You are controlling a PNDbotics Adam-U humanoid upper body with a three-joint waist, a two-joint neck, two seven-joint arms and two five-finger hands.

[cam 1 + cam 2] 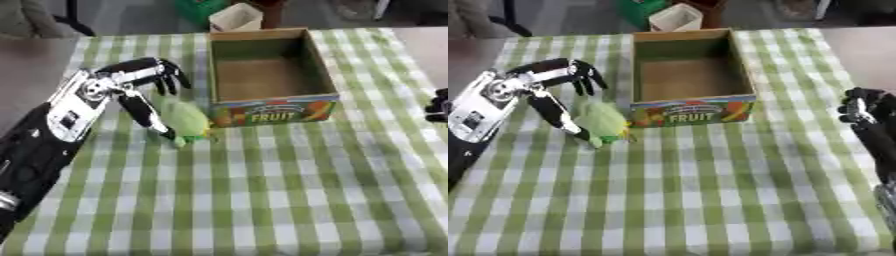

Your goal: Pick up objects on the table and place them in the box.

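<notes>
Left robot hand (131,85) is cupped over a green thing (185,119) on the checked counter (289,190), fingers arched above it and thumb down its side, not closed on it yet. It lies just left of the FRUIT box (271,107). Right robot hand (864,112) sits at the right edge, fingers curled, holding nothing.

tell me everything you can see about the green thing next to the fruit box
The green object is a pale lime, fuzzy-looking lump, elongated, with a small yellow bit at its lower right end; what it is can't be made out. It lies on the checked tablecloth just left of the cardboard box, near its front left corner. The left hand arches over it, thumb down along its left side and fingers curled above; contact looks likely along the thumb.
</notes>
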